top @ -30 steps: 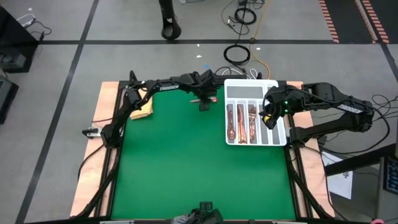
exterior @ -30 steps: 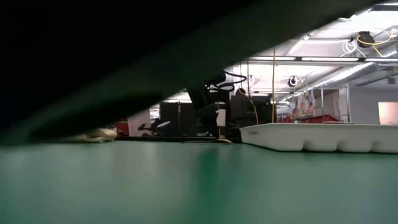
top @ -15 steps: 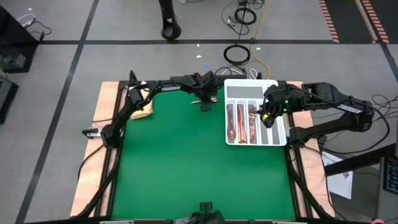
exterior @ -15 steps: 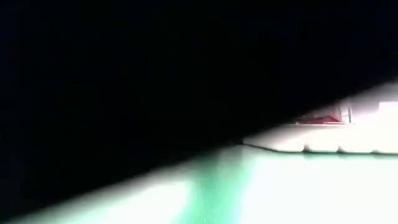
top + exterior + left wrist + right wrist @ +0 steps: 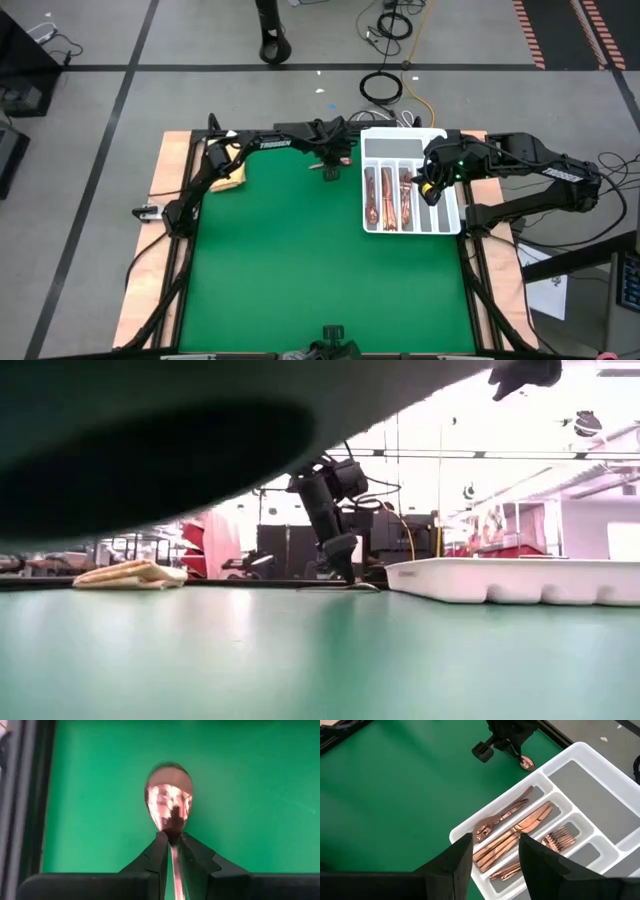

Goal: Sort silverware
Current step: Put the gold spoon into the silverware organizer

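A copper spoon (image 5: 169, 802) is in my left gripper (image 5: 333, 165), which hangs near the far edge just left of the white divided tray (image 5: 364, 180). The low view shows this gripper (image 5: 340, 565) pointing down close to the green table. More copper silverware (image 5: 388, 198) lies in the tray's long compartments, and the right wrist view shows it too (image 5: 515, 832). My right gripper (image 5: 430, 190) hovers open above the right part of the tray (image 5: 510, 787), touching nothing. My left gripper pinches the spoon's handle just behind the bowl (image 5: 172, 836) between its two fingers (image 5: 155, 855). The fingers come from above, pointing down, and stand across the level handle. The bowl (image 5: 525, 764) sticks out past the fingertips, low over the table; whether it touches I cannot tell.
A tan woven cloth (image 5: 228, 178) lies near the far left corner, also visible in the low view (image 5: 130, 574). The tray (image 5: 510, 580) stands on the table's far right side. A dark blurred shape close to the low camera covers that view's upper left.
The left gripper with the spoon has barely moved. In the low view a dark shape close to the lens first covered nearly everything, then drew back to the upper left.
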Controlling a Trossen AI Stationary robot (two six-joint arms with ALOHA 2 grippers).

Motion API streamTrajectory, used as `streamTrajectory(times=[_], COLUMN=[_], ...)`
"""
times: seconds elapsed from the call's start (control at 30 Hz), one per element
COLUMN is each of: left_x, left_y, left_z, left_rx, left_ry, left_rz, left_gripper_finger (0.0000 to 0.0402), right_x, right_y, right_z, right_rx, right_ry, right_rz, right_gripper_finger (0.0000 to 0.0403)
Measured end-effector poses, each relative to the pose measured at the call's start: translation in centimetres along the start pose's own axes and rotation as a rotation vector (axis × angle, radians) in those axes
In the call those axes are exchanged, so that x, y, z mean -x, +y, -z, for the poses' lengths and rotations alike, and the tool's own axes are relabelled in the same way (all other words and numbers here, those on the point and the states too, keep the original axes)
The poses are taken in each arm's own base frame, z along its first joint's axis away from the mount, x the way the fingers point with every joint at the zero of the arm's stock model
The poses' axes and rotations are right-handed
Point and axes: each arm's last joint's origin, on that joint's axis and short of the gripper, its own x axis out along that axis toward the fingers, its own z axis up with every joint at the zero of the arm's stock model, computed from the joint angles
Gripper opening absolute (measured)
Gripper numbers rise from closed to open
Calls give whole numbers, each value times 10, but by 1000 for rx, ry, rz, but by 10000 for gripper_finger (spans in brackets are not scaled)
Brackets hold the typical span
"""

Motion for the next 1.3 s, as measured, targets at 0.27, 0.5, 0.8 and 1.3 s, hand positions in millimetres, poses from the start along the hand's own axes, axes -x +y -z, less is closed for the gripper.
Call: streamTrajectory(times=[0.27,0.5,0.8,1.3], left_x=[10,45,183,459], left_y=[1,9,8,-48], left_z=[-8,-31,-25,59], left_rx=[38,146,253,398], left_ry=[-52,-99,85,-445], left_rz=[-17,40,79,-229], left_gripper_finger=[28,4,4,4], right_x=[0,-5,-73,-285], right_y=[0,-3,-16,-41], right_z=[0,-2,-48,-82], right_rx=[34,28,292,628], right_ry=[0,-32,33,301], right_rz=[1,136,460,213], right_gripper_finger=[146,145,144,193])
